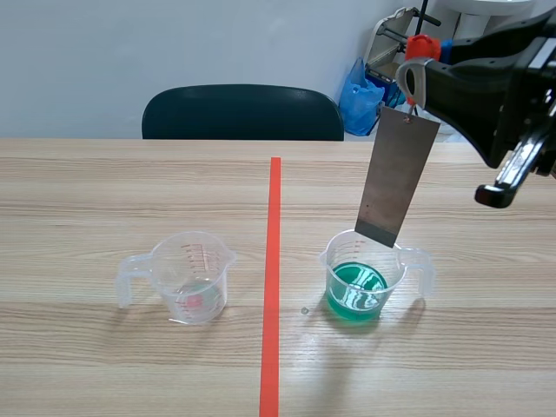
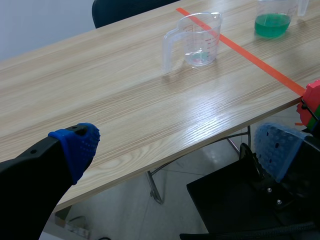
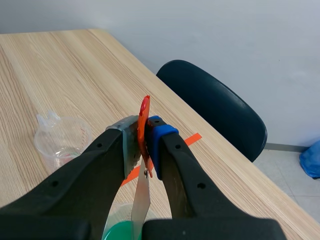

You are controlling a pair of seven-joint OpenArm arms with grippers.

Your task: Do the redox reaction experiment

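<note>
My right gripper [image 1: 417,76] is raised at the back right and shut on a red clip [image 1: 422,47]. From the clip hangs a grey metal strip [image 1: 397,178]. The strip's lower edge is at the rim of a clear beaker with green liquid [image 1: 365,278] and stays above the liquid. In the right wrist view the clip [image 3: 144,117] is pinched in the right gripper [image 3: 144,137], and the strip [image 3: 141,205] drops toward the green beaker [image 3: 117,232]. A second beaker [image 1: 189,276], nearly empty, stands left of the tape line. My left gripper [image 2: 180,147] is open beyond the table's near edge, holding nothing.
An orange-red tape line [image 1: 274,278] runs down the table's middle between the beakers. A dark chair [image 1: 243,113] stands behind the far edge, with a blue bag [image 1: 359,95] and a stand near the wall. In the left wrist view both beakers are far ahead.
</note>
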